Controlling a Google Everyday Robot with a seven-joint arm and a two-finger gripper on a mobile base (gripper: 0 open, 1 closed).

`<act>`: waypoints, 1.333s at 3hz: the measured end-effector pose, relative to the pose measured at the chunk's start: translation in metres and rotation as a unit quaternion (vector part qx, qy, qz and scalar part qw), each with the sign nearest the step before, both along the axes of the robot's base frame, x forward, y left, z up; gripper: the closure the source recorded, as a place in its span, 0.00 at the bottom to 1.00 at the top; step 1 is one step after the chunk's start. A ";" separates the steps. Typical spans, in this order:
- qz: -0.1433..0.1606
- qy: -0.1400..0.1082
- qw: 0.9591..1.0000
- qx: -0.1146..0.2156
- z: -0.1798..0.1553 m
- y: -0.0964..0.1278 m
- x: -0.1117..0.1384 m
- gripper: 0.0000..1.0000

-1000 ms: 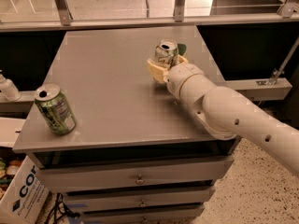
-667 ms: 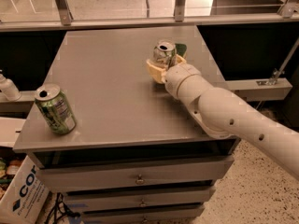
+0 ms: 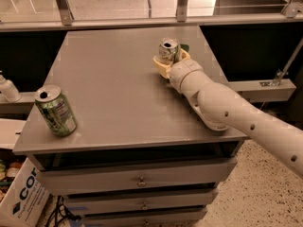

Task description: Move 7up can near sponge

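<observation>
The 7up can (image 3: 168,50), pale silver with an open top, stands upright at the far right of the grey table (image 3: 109,79). My gripper (image 3: 165,64) reaches in from the right, and its pale yellow fingers (image 3: 159,66) wrap the can's lower half, shut on it. The sponge (image 3: 184,47) shows only as a small dark green corner just behind and right of the can, touching or almost touching it. The rest of the sponge is hidden by the can and my wrist.
A green can (image 3: 56,110) stands near the table's front left corner. My white arm (image 3: 236,112) crosses the table's right edge. Drawers (image 3: 139,178) lie under the tabletop. A white bottle (image 3: 7,89) and a cardboard box (image 3: 21,197) sit off to the left.
The gripper and the can have shifted very slightly toward the back of the table. The green can has not moved.
</observation>
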State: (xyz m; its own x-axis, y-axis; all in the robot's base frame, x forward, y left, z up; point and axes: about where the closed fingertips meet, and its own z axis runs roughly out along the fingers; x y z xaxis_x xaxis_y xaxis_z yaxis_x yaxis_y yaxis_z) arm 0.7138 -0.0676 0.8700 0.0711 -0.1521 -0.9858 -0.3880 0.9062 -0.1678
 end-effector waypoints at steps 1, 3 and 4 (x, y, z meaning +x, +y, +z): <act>-0.017 -0.007 1.000 -0.025 -0.005 -0.017 0.019 1.00; -0.022 -0.003 0.999 -0.035 -0.006 -0.023 0.024 0.59; -0.022 -0.003 0.999 -0.035 -0.005 -0.023 0.024 0.37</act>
State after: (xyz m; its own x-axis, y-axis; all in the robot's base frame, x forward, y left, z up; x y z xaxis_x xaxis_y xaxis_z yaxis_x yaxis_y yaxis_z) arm 0.7380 -0.0910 0.8646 0.0696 -0.2238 -0.9721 -0.3463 0.9085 -0.2340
